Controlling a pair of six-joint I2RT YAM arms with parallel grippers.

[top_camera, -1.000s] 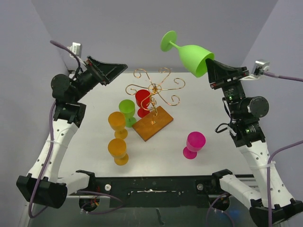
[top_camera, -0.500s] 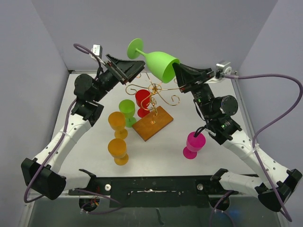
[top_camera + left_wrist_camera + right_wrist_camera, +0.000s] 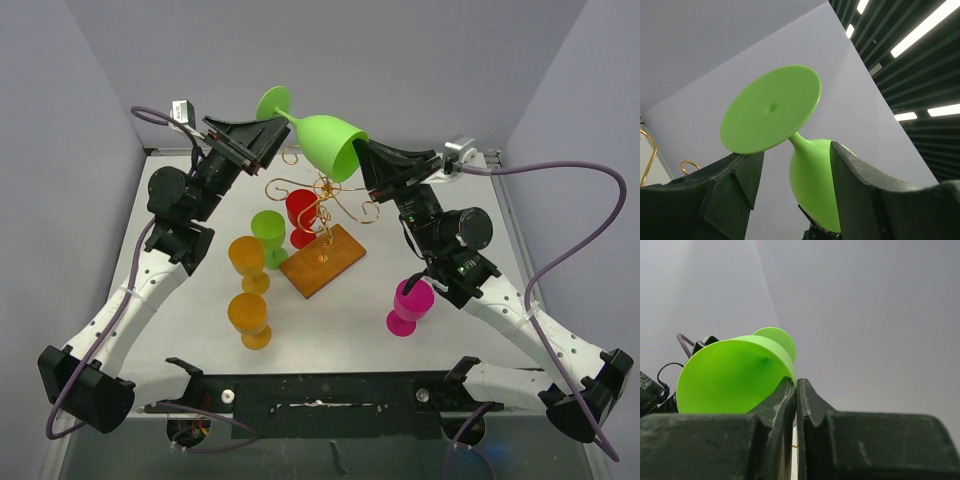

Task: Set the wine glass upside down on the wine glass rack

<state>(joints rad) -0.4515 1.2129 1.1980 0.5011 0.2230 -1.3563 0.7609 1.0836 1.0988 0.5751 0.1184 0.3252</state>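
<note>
A light green wine glass [image 3: 325,140] is held in the air, tilted, its foot pointing up and left, above the gold wire wine glass rack [image 3: 325,190] on its brown wooden base [image 3: 325,262]. My right gripper [image 3: 360,152] is shut on the glass's rim; in the right wrist view the rim [image 3: 730,375] is pinched at my right gripper [image 3: 796,382]. My left gripper [image 3: 272,130] is open at the stem. In the left wrist view my left gripper [image 3: 792,150] straddles the stem under the round foot [image 3: 771,109], without touching it.
On the table stand a red glass [image 3: 302,212] under the rack, a small green glass [image 3: 268,232], two orange glasses [image 3: 247,258] [image 3: 248,315] at the left, and a magenta glass [image 3: 411,302] at the right. Grey walls enclose the table.
My right arm has carried the green glass left, over the rack. My left arm has swung up and right, so that its open fingers now stand around the stem.
</note>
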